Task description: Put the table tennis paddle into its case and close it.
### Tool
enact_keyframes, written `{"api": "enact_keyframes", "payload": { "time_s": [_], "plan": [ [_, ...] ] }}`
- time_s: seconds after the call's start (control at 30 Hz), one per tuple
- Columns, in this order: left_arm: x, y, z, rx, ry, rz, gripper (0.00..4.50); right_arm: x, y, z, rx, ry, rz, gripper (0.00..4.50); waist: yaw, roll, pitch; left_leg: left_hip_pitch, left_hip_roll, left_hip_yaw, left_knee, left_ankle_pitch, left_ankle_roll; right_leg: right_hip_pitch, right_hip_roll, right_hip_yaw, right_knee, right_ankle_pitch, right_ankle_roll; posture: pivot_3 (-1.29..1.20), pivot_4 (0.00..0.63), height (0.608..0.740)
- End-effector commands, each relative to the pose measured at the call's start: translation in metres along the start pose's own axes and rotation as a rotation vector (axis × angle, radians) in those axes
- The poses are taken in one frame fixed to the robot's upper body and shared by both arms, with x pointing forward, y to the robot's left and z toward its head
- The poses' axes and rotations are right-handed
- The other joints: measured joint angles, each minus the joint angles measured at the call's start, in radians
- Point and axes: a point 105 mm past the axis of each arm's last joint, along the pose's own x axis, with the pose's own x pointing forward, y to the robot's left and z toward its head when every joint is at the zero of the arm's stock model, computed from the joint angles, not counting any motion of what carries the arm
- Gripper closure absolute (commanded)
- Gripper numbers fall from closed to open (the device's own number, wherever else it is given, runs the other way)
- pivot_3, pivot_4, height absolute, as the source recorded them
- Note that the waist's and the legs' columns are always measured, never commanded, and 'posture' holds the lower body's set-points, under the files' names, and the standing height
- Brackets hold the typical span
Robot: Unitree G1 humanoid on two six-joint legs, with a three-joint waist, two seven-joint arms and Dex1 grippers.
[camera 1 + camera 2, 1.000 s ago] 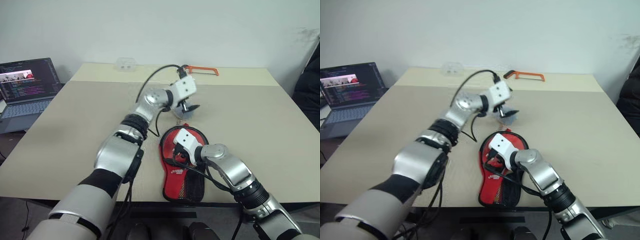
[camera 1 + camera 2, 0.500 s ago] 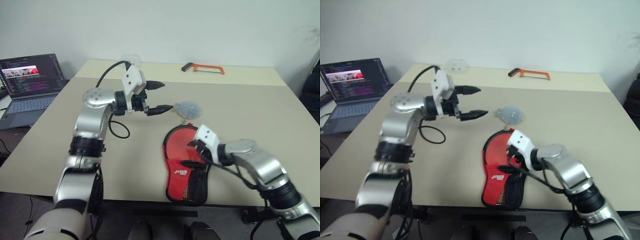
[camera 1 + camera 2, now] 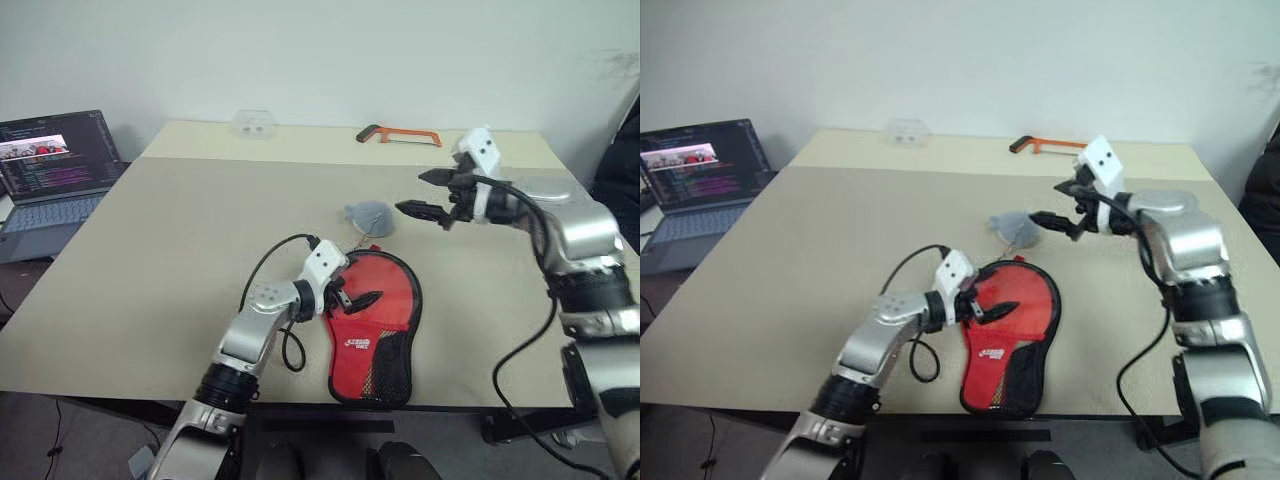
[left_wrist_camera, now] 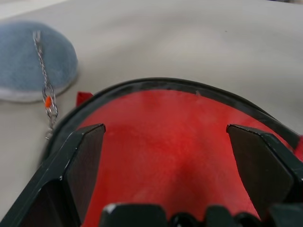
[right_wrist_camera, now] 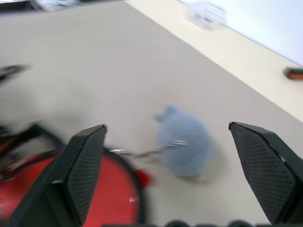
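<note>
Silver-grey arms, white wrist blocks, looping black cables, black two-fingered left claw [image 3: 357, 297].

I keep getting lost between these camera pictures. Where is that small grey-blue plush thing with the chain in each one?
Left eye view: the grey-blue plush lies mid-table, just beyond the red case.
Right eye view: mid-table again, beyond the case's rounded end.
Left wrist view: upper left corner, its chain trailing toward the case rim.
Right wrist view: centre, between the open fingers.
Shared landmark: the case's black-edged red rim.
</note>
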Motion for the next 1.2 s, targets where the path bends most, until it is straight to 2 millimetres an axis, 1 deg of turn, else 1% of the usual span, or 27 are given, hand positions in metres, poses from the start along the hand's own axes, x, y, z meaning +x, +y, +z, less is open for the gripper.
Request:
{"api": "enact_keyframes", "payload": {
  "time_s": [0.03,0.1,0.17,0.23,0.33,0.4,0.53,0.63,0.67,0.8,0.87,0.97,1.1,1.2],
  "plan": [
    [0.003,0.001,-0.001,-0.018,-0.002,0.052,0.03,0.023,-0.012,-0.006,-0.077,0.054,-0.037,0.0,0.0,0.001,0.001,0.0,0.0,0.0,0.0,0.0,0.0,0.0,0.0,0.0,0.0,0.0,0.0,0.0,0.15,0.74],
    [0.002,0.004,-0.007,-0.023,0.021,0.085,0.03,0.039,-0.017,-0.012,-0.051,0.088,-0.08,0.0,0.0,0.002,0.001,0.0,-0.001,0.001,0.0,0.0,0.0,0.0,-0.001,0.001,0.0,0.0,0.0,0.0,0.15,0.74],
    [0.001,0.006,-0.012,-0.03,0.036,0.112,0.03,0.05,-0.02,-0.013,-0.007,0.089,-0.121,0.0,0.002,0.003,0.002,-0.001,-0.001,0.001,0.0,0.0,0.0,-0.001,-0.001,0.001,0.0,0.0,0.0,0.0,0.15,0.74],
    [0.0,0.006,-0.015,-0.037,0.047,0.13,0.03,0.06,-0.018,-0.011,0.048,0.068,-0.137,0.0,0.005,0.003,0.002,-0.001,-0.001,0.001,-0.001,0.0,0.0,-0.001,-0.001,0.0,0.0,0.0,0.0,0.0,0.15,0.74],
    [-0.001,0.001,-0.017,-0.043,0.049,0.137,0.03,0.072,-0.012,-0.011,0.058,0.062,-0.157,0.0,0.005,0.003,0.002,0.0,-0.001,0.001,-0.001,0.0,0.0,0.0,-0.002,0.0,0.0,0.0,0.0,0.0,0.15,0.74],
    [-0.002,0.001,-0.017,-0.049,0.049,0.147,0.03,0.076,-0.009,-0.011,0.066,0.06,-0.156,0.0,0.005,0.003,0.002,0.0,-0.001,0.001,-0.001,0.0,0.0,0.0,-0.002,0.0,0.0,0.0,0.0,0.0,0.15,0.74],
    [0.002,-0.006,-0.017,-0.054,0.051,0.135,0.03,0.084,-0.004,-0.01,0.113,0.048,-0.171,0.0,0.005,0.003,0.002,0.0,-0.001,0.001,-0.001,0.0,0.0,0.0,-0.002,-0.001,0.001,0.0,-0.001,0.0,0.15,0.74],
    [0.008,-0.007,-0.023,-0.068,0.072,0.141,0.03,0.089,-0.001,-0.015,0.104,0.073,-0.205,0.0,0.005,0.003,0.002,0.0,-0.001,0.001,-0.001,0.0,0.0,0.0,-0.002,-0.001,0.001,0.0,-0.001,0.0,0.15,0.74],
    [0.009,-0.008,-0.021,-0.073,0.066,0.137,0.03,0.091,-0.001,-0.017,0.107,0.077,-0.224,0.0,0.006,0.003,0.002,0.0,-0.001,0.0,-0.001,0.0,0.0,0.0,-0.002,-0.001,0.001,0.0,-0.001,0.0,0.15,0.74],
    [0.018,-0.011,-0.001,-0.062,0.002,0.104,0.03,0.094,-0.001,-0.022,0.104,0.084,-0.276,0.0,0.011,0.003,0.002,0.0,-0.002,0.0,0.0,0.0,0.0,0.001,-0.003,-0.001,0.001,0.001,0.0,0.0,0.15,0.74],
    [0.021,-0.012,0.005,-0.056,-0.012,0.088,0.03,0.096,0.001,-0.026,0.113,0.091,-0.283,0.0,0.014,0.003,0.002,0.0,-0.002,0.0,0.0,0.0,0.0,0.001,-0.003,-0.001,0.001,0.001,0.0,0.0,0.15,0.74],
    [0.03,-0.017,0.007,-0.037,0.004,0.052,0.03,0.099,0.005,-0.032,0.128,0.108,-0.294,0.0,0.013,0.003,0.002,0.0,-0.003,0.0,0.0,0.0,0.0,0.001,-0.003,-0.001,0.001,0.001,0.001,0.0,0.15,0.74],
    [0.039,-0.023,0.007,-0.039,0.012,0.028,0.03,0.099,0.003,-0.037,0.117,0.12,-0.341,0.0,0.008,0.003,0.002,0.0,-0.002,0.001,-0.001,0.0,0.0,0.0,-0.003,-0.001,0.001,0.001,0.0,0.0,0.15,0.74],
    [0.044,-0.027,0.014,-0.043,-0.005,0.012,0.03,0.099,0.003,-0.043,0.099,0.15,-0.361,0.0,0.006,0.003,0.002,0.0,-0.002,0.001,-0.001,0.0,0.0,0.0,-0.002,-0.001,0.001,0.001,0.0,0.0,0.15,0.74]
  ]
}}
